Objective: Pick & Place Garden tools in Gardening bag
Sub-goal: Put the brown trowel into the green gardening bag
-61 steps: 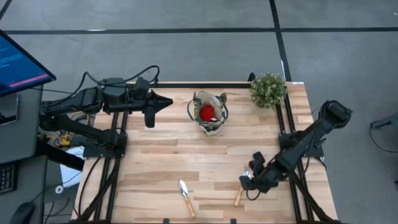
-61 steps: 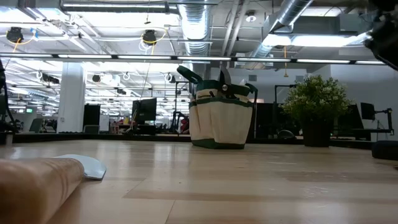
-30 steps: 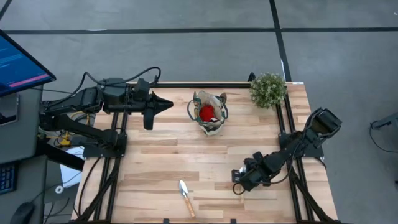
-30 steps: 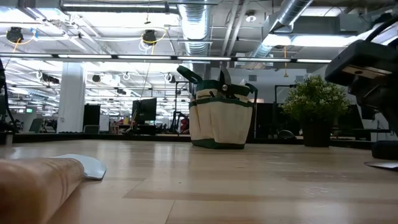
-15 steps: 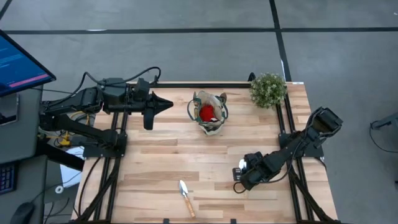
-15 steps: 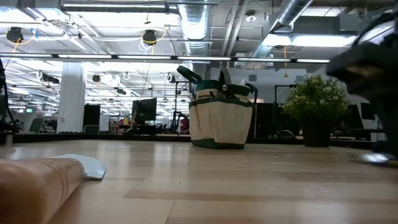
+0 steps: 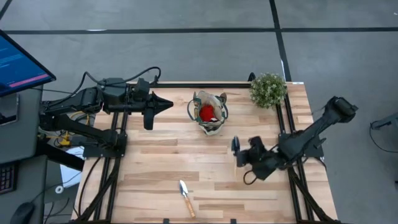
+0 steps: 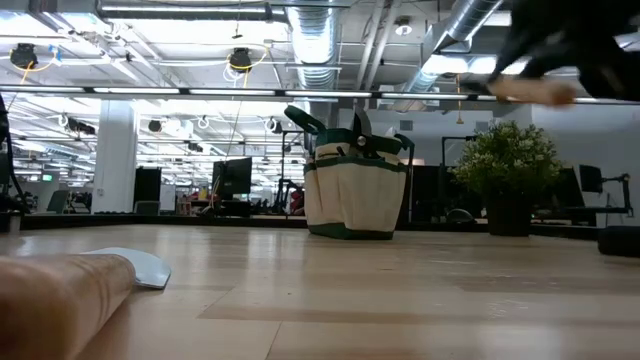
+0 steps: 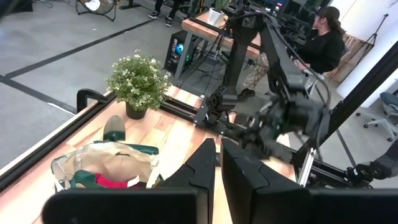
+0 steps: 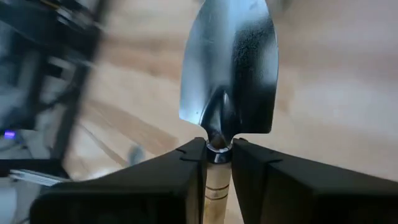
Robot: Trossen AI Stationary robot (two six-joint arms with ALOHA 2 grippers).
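desk: pale wooden planks, both arms mounted at its sides. left arm parked near the far left edge, its end effector pointing toward the bag, fingers drawn almost together with a thin gap and nothing between them, idle.

gardening bag stands upright at the far middle of the desk, mouth open. inside it, something red, likely the glove; dark-green handled things stick up from its top in the low view. what else lies deeper in the bag cannot be made out. a bushy potted plant sits at the far right corner, apart from the bag.

right end effector is over the right middle of the desk, lifted clear of the surface, clenched on a trowel at the neck where the silver blade meets the wooden handle; blade points forward past the fingers.

a second trowel lies flat near the front edge, well apart from both arms.

step in hand, as i judge it: lifting the gripped trowel off the desk. bagging it still calls for bringing it over the bag's mouth, clearing the loop handles, then letting go. the front trowel remains after that.
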